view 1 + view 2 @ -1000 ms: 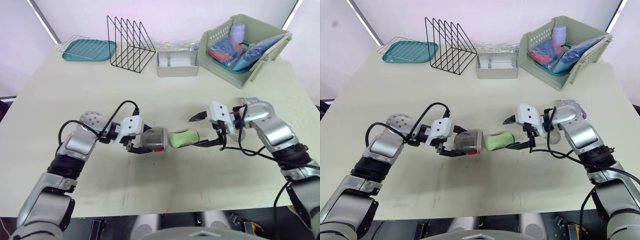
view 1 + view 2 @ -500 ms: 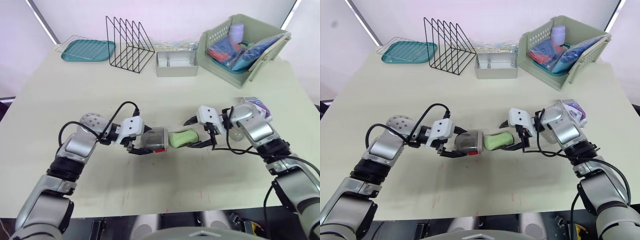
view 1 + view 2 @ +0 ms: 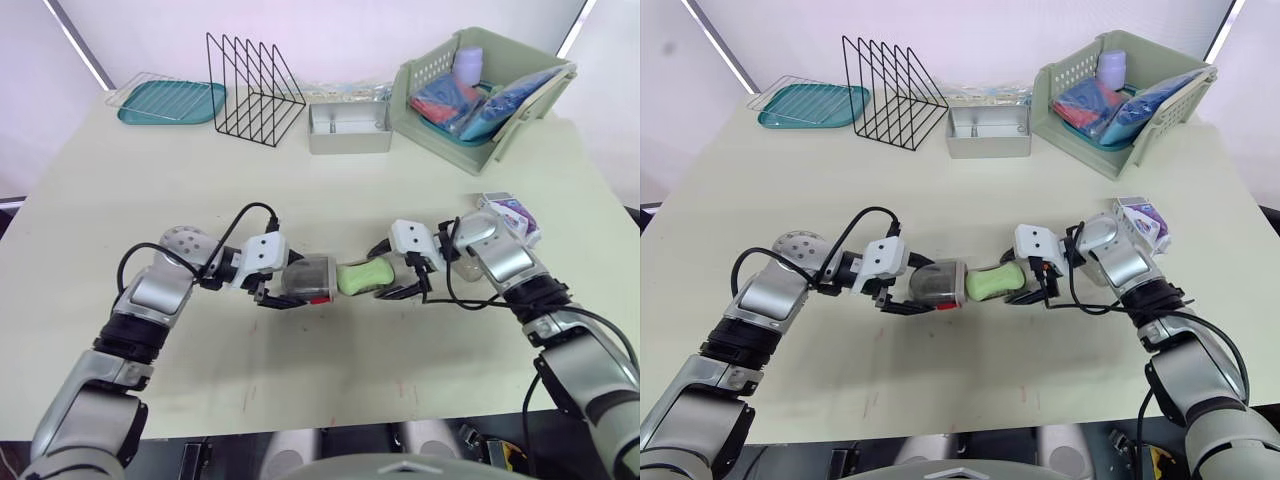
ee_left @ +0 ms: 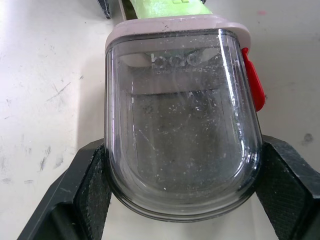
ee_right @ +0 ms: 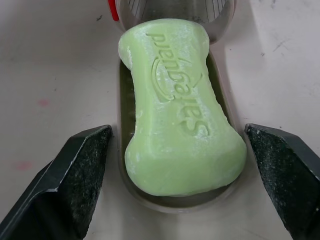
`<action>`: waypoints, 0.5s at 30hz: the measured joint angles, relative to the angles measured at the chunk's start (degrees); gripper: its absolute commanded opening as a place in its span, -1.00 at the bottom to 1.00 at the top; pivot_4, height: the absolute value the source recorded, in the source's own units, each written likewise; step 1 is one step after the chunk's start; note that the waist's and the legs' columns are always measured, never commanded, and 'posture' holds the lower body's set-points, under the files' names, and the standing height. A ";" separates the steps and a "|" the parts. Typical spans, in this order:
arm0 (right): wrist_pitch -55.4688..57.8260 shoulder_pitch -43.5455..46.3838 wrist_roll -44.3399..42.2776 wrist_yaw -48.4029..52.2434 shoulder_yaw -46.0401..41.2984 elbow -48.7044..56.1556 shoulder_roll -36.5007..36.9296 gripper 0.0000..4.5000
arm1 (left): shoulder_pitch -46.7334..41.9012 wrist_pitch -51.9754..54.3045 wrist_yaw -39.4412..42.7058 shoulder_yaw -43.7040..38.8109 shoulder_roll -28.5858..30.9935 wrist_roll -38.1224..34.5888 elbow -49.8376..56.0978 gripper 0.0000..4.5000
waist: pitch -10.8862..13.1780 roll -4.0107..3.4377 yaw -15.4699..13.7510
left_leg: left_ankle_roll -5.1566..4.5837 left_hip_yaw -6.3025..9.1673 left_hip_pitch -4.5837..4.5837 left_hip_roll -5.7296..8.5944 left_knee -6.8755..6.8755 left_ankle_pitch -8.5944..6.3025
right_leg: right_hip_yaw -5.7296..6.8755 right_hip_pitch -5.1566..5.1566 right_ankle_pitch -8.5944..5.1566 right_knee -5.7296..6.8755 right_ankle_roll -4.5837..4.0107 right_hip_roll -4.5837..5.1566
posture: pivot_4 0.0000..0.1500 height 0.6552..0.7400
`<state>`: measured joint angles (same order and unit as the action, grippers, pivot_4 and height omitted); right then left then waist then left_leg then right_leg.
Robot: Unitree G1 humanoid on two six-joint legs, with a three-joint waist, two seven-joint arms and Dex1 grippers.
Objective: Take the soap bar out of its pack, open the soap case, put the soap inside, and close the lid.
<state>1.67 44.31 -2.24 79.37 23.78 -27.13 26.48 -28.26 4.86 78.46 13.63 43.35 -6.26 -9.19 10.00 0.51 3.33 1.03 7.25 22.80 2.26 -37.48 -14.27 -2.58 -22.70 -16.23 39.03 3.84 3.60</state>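
— Where is the soap bar point(image 5: 182, 135) lying?
— We are seeing it lying flat on the slide-out base point(image 5: 126, 107) of the soap case point(image 3: 305, 280), near the front middle of the table point(image 3: 330, 190). One end is resting against the case's clear cover point(image 4: 182, 130), and the rest is sitting out in the open.
— What is holding the case?
— Our left gripper point(image 3: 283, 292) is pinching the clear cover from both sides, its pads point(image 4: 92, 182) pressing against the rounded end.
— What is our right gripper point(image 3: 388, 268) doing?
— It is hovering with its fingers point(image 5: 75, 175) spread wide, one on each side of the base. A gap is showing on each side.
— What else are we seeing?
— A purple-and-white pack point(image 3: 510, 212) is lying just beside our right forearm. Along the far edge, a teal drying tray point(image 3: 170, 100), a black wire rack point(image 3: 255, 85), a metal box point(image 3: 348, 128) and a green basket point(image 3: 480, 90) holding packets are standing in a row.
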 measured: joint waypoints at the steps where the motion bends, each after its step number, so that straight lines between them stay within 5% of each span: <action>1: -0.21 0.05 -0.01 0.11 -0.10 -0.10 0.00 0.37 | 0.06 0.01 -0.03 0.00 0.00 0.00 0.07 0.53 | 0.00 0.00 0.01 | 0.00 0.01 0.00 0.00 0.00 0.00 | 0.00 0.00 0.00 0.00 0.00 0.00 | 1.00 1.00; 15: 0.63 0.25 0.86 0.42 -0.11 2.23 0.71 0.33 | 0.27 0.04 -0.61 0.01 0.00 -0.02 0.47 0.53 | 0.00 0.00 0.04 | 0.00 0.11 0.00 0.01 0.00 0.00 | 0.00 0.00 0.00 0.00 0.00 0.01 | 1.00 1.00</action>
<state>2.31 44.56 -1.38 79.79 23.68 -24.89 27.20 -27.99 4.90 77.85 13.64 43.35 -6.28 -8.72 10.00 0.50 3.37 1.03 7.36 22.80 2.26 -37.48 -14.27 -2.59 -22.70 -16.23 39.03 3.84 3.61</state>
